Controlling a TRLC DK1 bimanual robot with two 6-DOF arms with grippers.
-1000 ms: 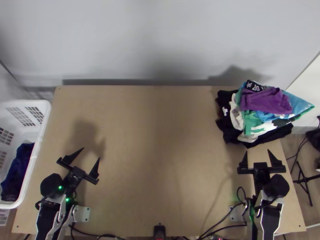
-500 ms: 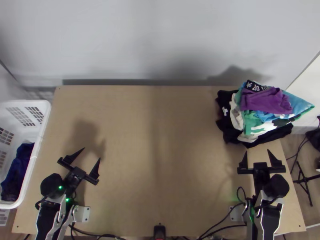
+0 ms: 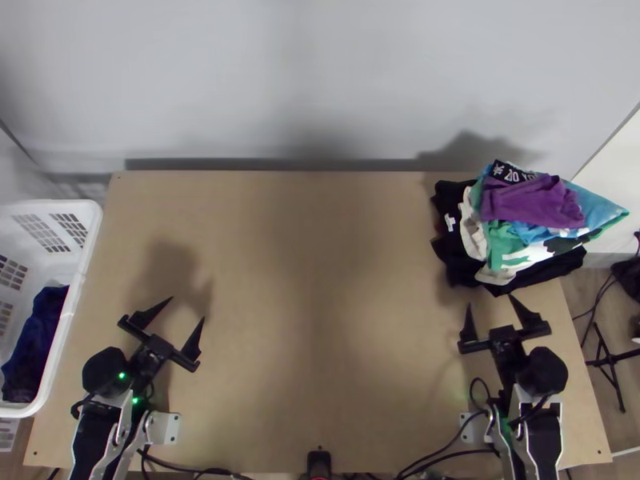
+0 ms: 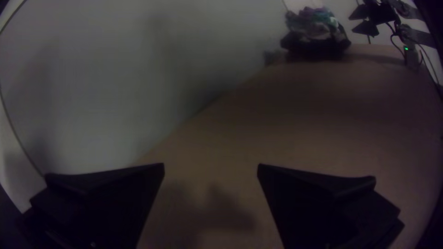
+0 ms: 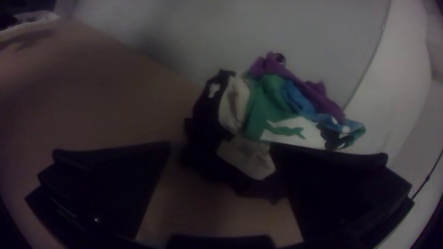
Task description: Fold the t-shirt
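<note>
1. Top view: the clothes pile point(image 3: 502, 260) lies bunched over the far right corner of the table point(image 3: 320, 336), a purple garment point(image 3: 534, 202) on top of green, blue, white, cream and black cloth. Which piece is the t-shirt I cannot tell. The right gripper point(image 3: 490, 301) is on the pile's near side, close to it, jaws spread. The left gripper point(image 3: 186, 309) is well apart from the pile, to its left, jaws also wide. Farther left of the pile, a white basket point(image 3: 86, 240) holds dark blue cloth point(image 3: 36, 340).
2. Left wrist view: the left gripper point(image 4: 211, 164) gapes, nothing between its fingers; the pile is far beyond them.
3. Right wrist view: the right gripper point(image 5: 221, 144) is parted, facing the pile; whether they touch, I cannot tell.
</note>
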